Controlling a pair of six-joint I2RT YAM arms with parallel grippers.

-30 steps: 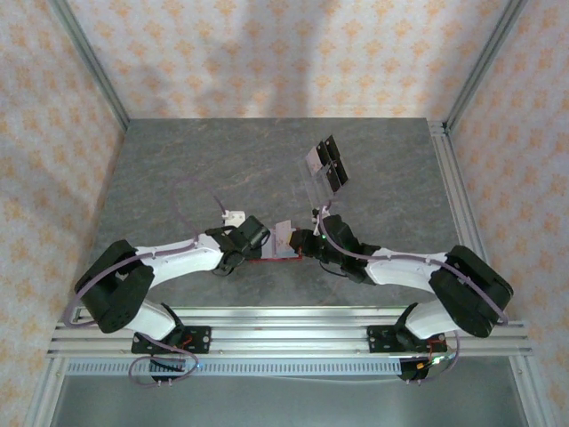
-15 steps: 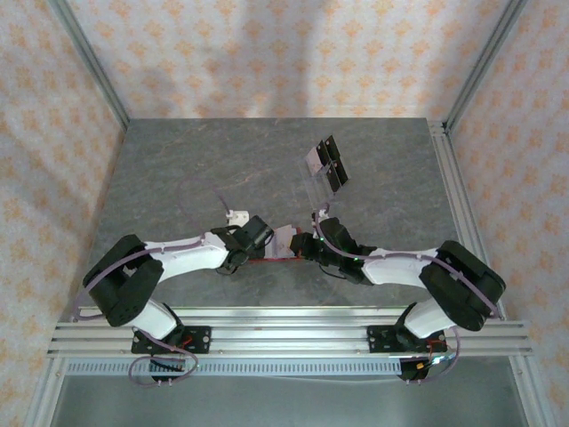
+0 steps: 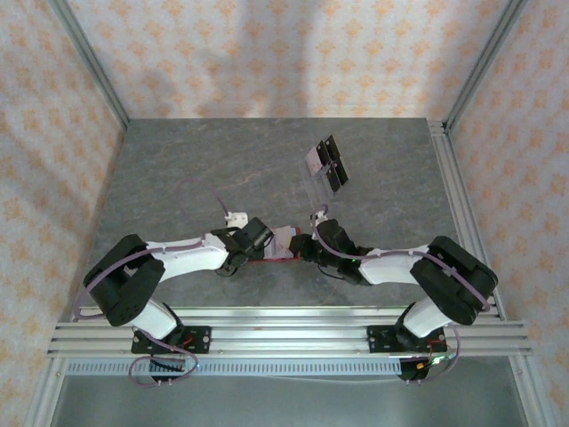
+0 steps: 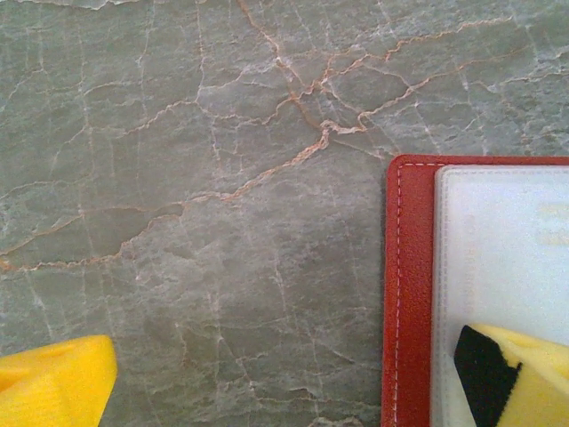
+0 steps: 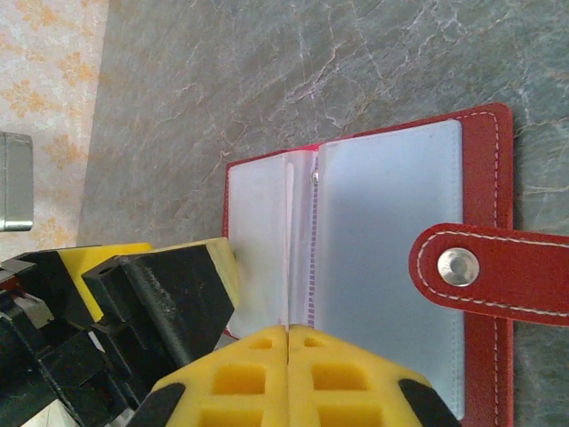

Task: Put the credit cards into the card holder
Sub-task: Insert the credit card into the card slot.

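Red card holder (image 5: 500,169), one, open; credit cards (image 3: 314,160) blurred, uncounted

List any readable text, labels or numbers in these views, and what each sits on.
No legible text anywhere.
Too blurred to read: faint pale marks on the clear plastic sleeve of the open red stitched card holder.
Too small to read: small flat credit cards on the grey marble table.
Unmarked: round metal snap on its red strap.
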